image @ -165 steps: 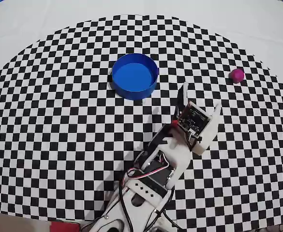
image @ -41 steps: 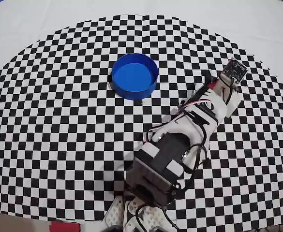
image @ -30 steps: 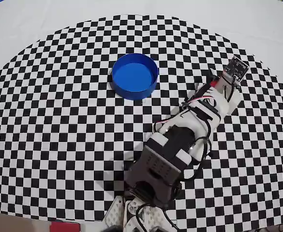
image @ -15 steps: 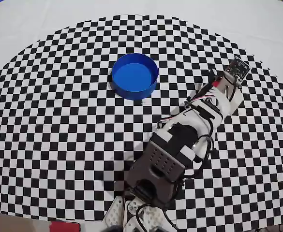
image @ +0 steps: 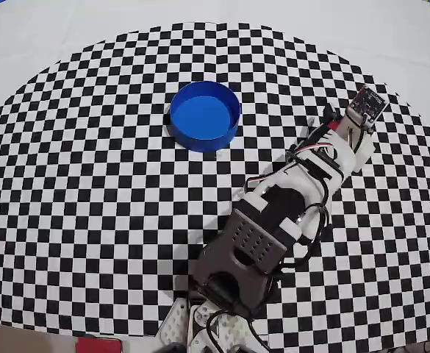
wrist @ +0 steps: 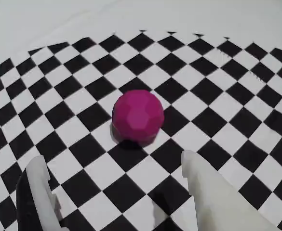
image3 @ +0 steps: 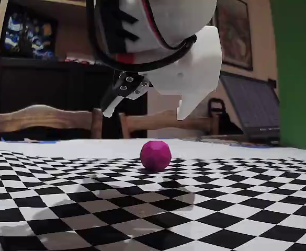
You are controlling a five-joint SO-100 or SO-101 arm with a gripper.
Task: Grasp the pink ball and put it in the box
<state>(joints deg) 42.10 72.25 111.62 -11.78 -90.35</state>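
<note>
Tool [image3: 145, 112] spread wide above pink ball [image3: 155, 155], untouched.

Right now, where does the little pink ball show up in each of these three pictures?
Overhead view: not visible; the arm's wrist covers the spot at the right edge of the checkered mat.
Wrist view: the pink ball sits just left of centre, ahead of the open gripper.
Fixed view: near the middle, resting on the mat below the gripper.
Shared landmark: the checkered mat.
</note>
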